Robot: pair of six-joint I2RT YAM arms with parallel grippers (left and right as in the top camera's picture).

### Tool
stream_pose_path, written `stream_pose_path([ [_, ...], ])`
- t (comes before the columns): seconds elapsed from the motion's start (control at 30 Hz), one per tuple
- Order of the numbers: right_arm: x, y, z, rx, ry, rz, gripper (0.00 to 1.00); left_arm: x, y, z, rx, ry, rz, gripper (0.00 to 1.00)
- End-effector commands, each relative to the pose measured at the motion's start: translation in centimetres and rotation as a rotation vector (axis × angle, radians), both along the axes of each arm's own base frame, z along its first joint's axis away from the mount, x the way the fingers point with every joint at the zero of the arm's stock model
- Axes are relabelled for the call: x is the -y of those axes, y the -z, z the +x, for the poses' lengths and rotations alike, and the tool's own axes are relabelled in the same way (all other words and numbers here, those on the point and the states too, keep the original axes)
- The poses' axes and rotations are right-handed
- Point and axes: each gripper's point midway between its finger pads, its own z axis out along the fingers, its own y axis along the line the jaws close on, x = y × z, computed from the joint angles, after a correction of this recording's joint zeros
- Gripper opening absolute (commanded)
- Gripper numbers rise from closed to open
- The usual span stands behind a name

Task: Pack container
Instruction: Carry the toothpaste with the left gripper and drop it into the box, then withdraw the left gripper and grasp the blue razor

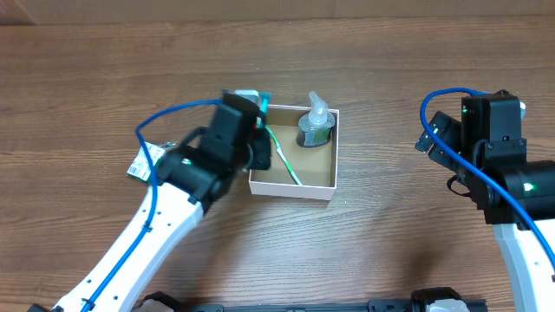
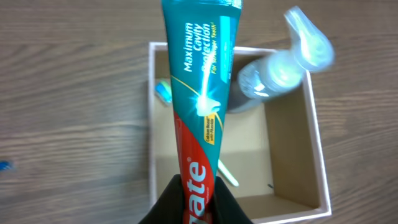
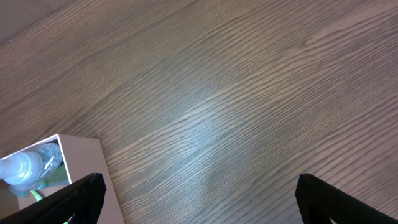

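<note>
The container (image 1: 291, 189) is a square white-walled box with a brown inside at the table's middle. In it stand a clear pump bottle (image 1: 316, 126) and a green toothbrush (image 1: 284, 158). My left gripper (image 1: 257, 139) is over the box's left wall, shut on a teal and red toothpaste tube (image 2: 202, 93). In the left wrist view the gripper (image 2: 198, 198) holds the tube's red end above the container (image 2: 318, 155), with the bottle (image 2: 280, 68) and toothbrush (image 2: 227, 175) below. My right gripper (image 3: 208, 205) is open and empty over bare table, right of the container (image 3: 84, 152).
A small printed packet (image 1: 143, 163) lies on the wood table left of my left arm. My right arm (image 1: 486, 147) sits at the right side, well away from the box.
</note>
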Motion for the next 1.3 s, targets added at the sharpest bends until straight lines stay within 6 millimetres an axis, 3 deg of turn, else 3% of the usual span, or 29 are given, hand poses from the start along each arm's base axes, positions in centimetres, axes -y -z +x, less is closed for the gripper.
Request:
stream_pose_path([
  [0.0,0.3,-0.8,0.0,0.026,0.01,-0.003,1.0,1.4,0.6,0.2,0.003,-0.083,0.016,0.15],
  [0.2,0.3,-0.8,0.0,0.026,0.009,-0.003,1.0,4.8,4.6,0.8,-0.064,-0.02,0.02,0.16],
  [0.33,0.3,-0.8,0.0,0.026,0.01,-0.003,1.0,5.1,4.8,1.2,-0.057,-0.019,0.011,0.51],
  [0.37,0.3,-0.8,0.0,0.026,0.009,-0.003,1.0,5.0,4.2,1.4,-0.042,-0.015,0.006,0.67],
  [0.4,0.3,-0.8,0.0,0.026,0.009,-0.003,1.0,4.8,3.4,1.5,-0.024,-0.003,0.008,0.69],
  [0.47,0.3,-0.8,0.0,0.026,0.009,-0.003,1.0,3.6,1.5,1.3,-0.004,0.007,0.027,0.73],
  [0.5,0.3,-0.8,0.0,0.026,0.01,-0.003,1.0,2.8,0.9,1.1,-0.004,0.014,0.046,0.8],
  [0.53,0.3,-0.8,0.0,0.026,0.009,-0.003,1.0,1.2,0.2,0.6,-0.01,0.009,0.089,0.99],
  [0.73,0.3,-0.8,0.0,0.026,0.009,-0.003,1.0,-10.6,-0.6,-2.7,-0.12,-0.243,0.327,1.0],
  [0.87,0.3,-0.8,0.0,0.026,0.01,-0.003,1.0,-14.8,0.1,-3.6,-0.198,-0.325,0.366,1.0],
  [1.1,0.3,-0.8,0.0,0.026,0.01,-0.003,1.0,-16.8,1.2,-3.0,-0.204,-0.359,0.375,1.0],
  [1.27,0.3,-0.8,0.0,0.026,0.009,-0.003,1.0,-16.2,4.4,-2.2,-0.206,-0.329,0.289,1.0],
])
